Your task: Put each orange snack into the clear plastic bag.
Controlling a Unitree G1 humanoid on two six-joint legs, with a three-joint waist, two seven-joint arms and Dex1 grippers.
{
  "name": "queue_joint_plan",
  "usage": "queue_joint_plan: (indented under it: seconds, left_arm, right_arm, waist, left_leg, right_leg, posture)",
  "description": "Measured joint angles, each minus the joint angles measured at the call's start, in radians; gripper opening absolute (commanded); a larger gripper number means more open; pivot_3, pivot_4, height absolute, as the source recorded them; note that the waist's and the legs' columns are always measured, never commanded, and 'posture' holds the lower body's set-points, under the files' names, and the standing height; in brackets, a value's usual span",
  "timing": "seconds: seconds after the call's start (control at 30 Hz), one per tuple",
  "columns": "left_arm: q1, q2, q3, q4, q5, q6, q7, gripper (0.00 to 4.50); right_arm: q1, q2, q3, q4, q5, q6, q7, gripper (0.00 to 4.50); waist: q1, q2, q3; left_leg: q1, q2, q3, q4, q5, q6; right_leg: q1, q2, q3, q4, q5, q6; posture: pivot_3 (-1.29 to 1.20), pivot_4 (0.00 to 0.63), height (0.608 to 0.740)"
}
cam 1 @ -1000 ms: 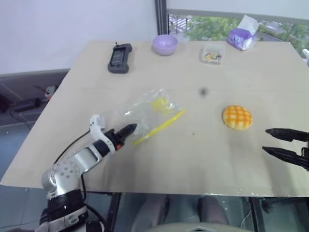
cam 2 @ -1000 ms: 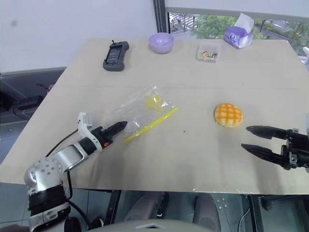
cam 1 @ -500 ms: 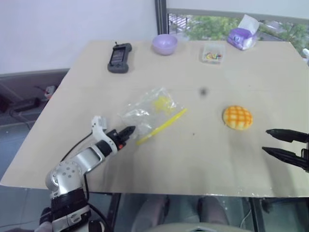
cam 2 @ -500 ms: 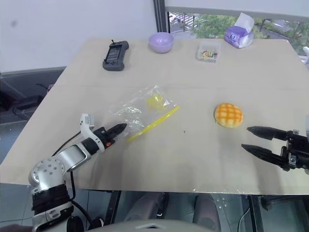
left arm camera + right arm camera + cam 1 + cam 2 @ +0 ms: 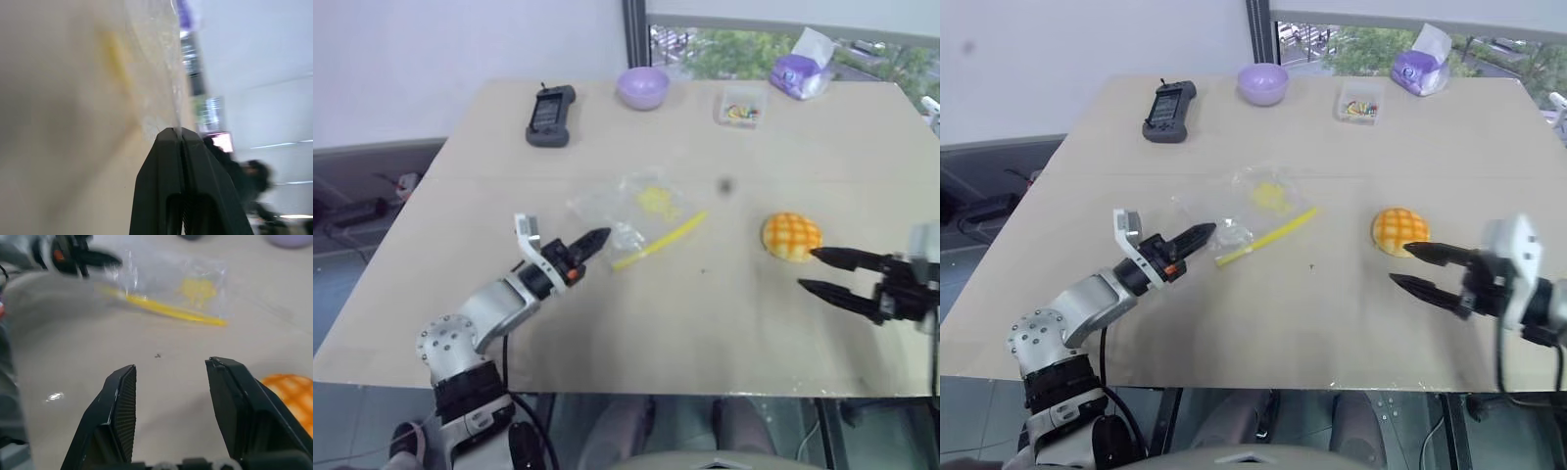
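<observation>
L gripper (image 5: 603,236): fingers together, clamped on a corner of the clear plastic bag (image 5: 641,210); bag lies mid-worktop (image 5: 607,333), yellow seal strip (image 5: 661,240) on the near edge. R gripper (image 5: 811,271): fingers apart, holding nothing, tips just beside the orange snack (image 5: 791,236). Snack sits on worktop, well apart from bag, to its right.
</observation>
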Motion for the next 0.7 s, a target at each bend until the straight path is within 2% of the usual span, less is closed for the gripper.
queue_joint_plan:
  seconds: [0.07, 0.13, 0.27, 0.47, 0.7]
  left_arm:
    - [0.002, 0.008, -0.069, -0.006, -0.138, -0.051, 0.089, 0.07]
    - [0.002, 0.000, -0.102, -0.009, -0.204, -0.096, 0.145, 0.07]
    - [-0.013, -0.105, -0.122, -0.033, -0.243, -0.163, 0.231, 0.07]
    - [-0.022, -0.143, -0.125, -0.045, -0.244, -0.180, 0.278, 0.07]
    - [-0.008, -0.162, -0.127, -0.071, -0.244, -0.178, 0.291, 0.07]
  right_arm:
    - [-0.074, 0.004, 0.146, 0.014, -0.137, -0.017, -0.069, 2.45]
    - [-0.140, 0.024, 0.250, 0.048, -0.255, -0.040, -0.130, 2.45]
    - [-0.286, 0.089, 0.462, 0.178, -0.529, -0.108, -0.259, 2.45]
    - [-0.399, 0.211, 0.609, 0.331, -0.725, -0.237, -0.338, 2.45]
    - [-0.513, 0.359, 0.657, 0.502, -0.815, -0.320, -0.405, 2.45]
  waist:
    - [0.002, 0.000, 0.000]
    - [0.003, 0.000, 0.000]
    - [0.005, -0.001, 0.000]
    - [0.000, -0.002, 0.000]
    - [0.000, -0.002, 0.000]
  left_leg:
    - [0.000, 0.000, 0.000, 0.000, 0.000, 0.000]
    - [0.000, 0.000, 0.000, 0.000, 0.000, 0.000]
    - [-0.001, -0.001, 0.001, 0.001, 0.000, 0.000]
    - [0.000, -0.001, 0.005, 0.001, 0.001, -0.001]
    - [-0.001, 0.000, 0.007, 0.001, 0.001, -0.001]
  right_leg:
    - [0.000, 0.000, 0.000, 0.000, 0.000, 0.000]
    - [-0.002, 0.000, 0.000, 0.000, 0.000, 0.000]
    - [-0.002, 0.000, 0.001, 0.001, 0.000, 0.000]
    - [-0.003, 0.001, 0.004, 0.001, 0.000, 0.000]
    - [-0.006, 0.002, 0.007, 0.004, 0.000, 0.000]
  posture:
    - [0.00, 0.150, 0.740]
    - [0.00, 0.150, 0.740]
    - [0.00, 0.150, 0.740]
    - [0.00, 0.150, 0.740]
    - [0.00, 0.150, 0.740]
